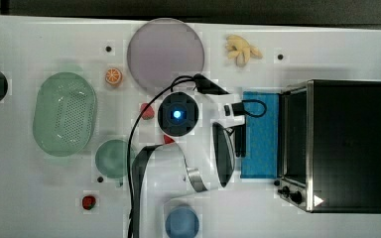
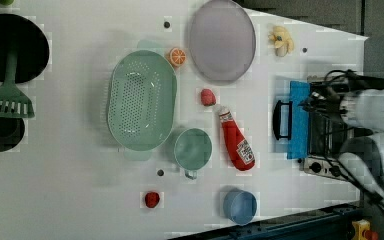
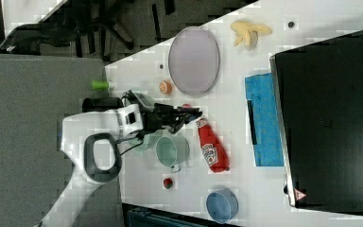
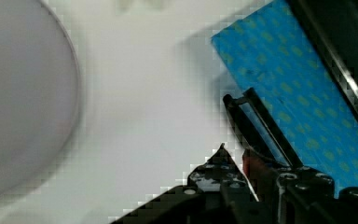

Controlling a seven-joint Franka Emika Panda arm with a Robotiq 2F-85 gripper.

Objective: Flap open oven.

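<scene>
Pincer hanging by handle; open or clenched, you cannot tell. Door lying flat, stretching toward top view's left; handle running along its edge.

White table held oven, green colander, grey plate, ketchup bottle, green cup, blue bowl, bananas.

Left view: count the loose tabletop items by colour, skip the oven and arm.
Green: 4, colander, mug, spatula, small piece at the top edge
Red: 3, ketchup bottle, two small fruits
Black: 2, pan, pot
Blue: 1, bowl
Grey: 1, plate
Orange: 1, orange half
Yellow: 1, bananas
Total: 13
</scene>
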